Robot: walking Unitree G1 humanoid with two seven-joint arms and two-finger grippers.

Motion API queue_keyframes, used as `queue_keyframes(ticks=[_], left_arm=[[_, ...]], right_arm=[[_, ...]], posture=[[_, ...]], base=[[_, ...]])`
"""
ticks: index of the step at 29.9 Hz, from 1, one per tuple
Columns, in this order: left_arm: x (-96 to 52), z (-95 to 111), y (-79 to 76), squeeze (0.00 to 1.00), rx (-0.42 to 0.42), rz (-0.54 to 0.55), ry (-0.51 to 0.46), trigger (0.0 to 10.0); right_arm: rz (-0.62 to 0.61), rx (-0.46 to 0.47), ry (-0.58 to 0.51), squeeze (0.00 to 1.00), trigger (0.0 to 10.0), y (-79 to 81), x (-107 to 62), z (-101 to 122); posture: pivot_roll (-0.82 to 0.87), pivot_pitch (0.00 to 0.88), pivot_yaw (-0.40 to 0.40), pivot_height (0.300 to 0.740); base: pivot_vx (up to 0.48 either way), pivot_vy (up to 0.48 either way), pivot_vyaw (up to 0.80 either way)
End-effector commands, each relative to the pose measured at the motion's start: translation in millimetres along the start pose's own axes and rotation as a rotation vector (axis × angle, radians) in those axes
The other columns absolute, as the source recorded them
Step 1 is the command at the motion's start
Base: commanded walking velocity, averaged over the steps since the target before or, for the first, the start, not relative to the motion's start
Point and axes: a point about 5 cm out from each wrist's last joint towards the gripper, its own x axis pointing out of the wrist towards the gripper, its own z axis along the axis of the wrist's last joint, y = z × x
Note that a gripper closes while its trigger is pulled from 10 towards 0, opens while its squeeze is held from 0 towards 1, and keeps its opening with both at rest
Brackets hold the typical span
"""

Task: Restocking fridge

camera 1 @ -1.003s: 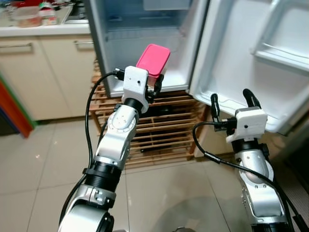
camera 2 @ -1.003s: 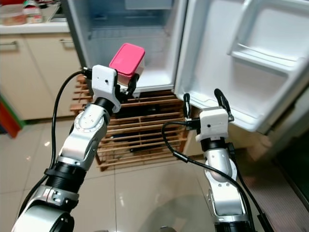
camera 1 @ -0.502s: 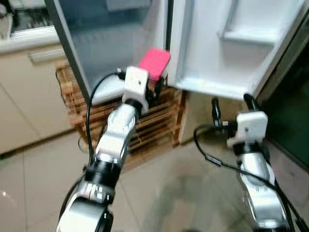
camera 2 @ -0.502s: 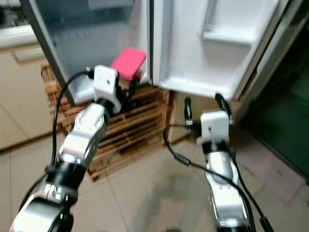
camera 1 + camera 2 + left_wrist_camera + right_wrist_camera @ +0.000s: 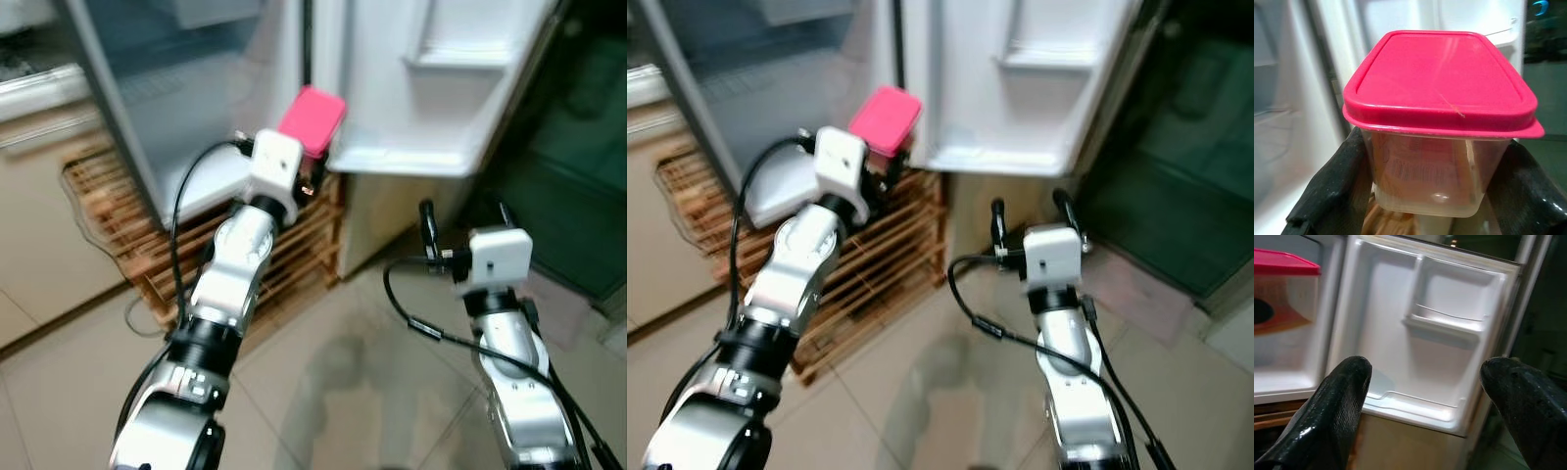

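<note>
From my seat the job in hand is carrying the clear plastic tub with the pink lid (image 5: pixel 312 119) into the open grey fridge cabinet (image 5: pixel 186 108), and I judge the way to do it well is to keep the tub level, swing it left of the cabinet's front edge so it clears the hinge side, and only let go once its base sits flat on the white floor of the compartment. On the left, the left end effector (image 5: pixel 1415 196) is closed on the tub, one black finger (image 5: pixel 1332 186) pressed to each long side, lid uppermost and a paper label showing through the wall. The tub is held up in front of the fridge, roughly at the seam between cabinet and open white fridge door (image 5: pixel 441 78), above the slatted wooden rack (image 5: pixel 147 245) on which the fridge stands. To the right, the right end effector (image 5: pixel 1027 211) hovers low, fingers spread wide and empty, below the door's lower edge.
</note>
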Motion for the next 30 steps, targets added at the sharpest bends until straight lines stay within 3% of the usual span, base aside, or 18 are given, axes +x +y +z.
queue_keyframes(ticks=[1, 17, 30], left_arm=[[1.6, 4.6, 6.4, 0.00, 0.032, 0.000, -0.022, 10.0], [1.3, 10.3, 1.1, 0.00, 0.032, -0.041, -0.074, 10.0], [3.2, 24.7, -2.0, 0.00, 0.009, -0.084, -0.141, 10.0]], right_arm=[[0.005, -0.005, -0.024, 0.00, 10.0, 1.2, 2.3, 4.9], [0.008, -0.011, -0.043, 0.00, 10.0, -0.3, 3.4, 5.4], [0.017, 0.011, -0.040, 0.00, 10.0, 1.9, -0.9, 4.8]], posture=[[-0.15, 0.000, 0.018, 0.740], [-0.15, 0.000, 0.015, 0.740], [-0.16, 0.000, 0.018, 0.680]], base=[[0.461, 0.000, 0.00], [0.450, 0.000, 0.00], [0.000, 0.000, 0.00]])
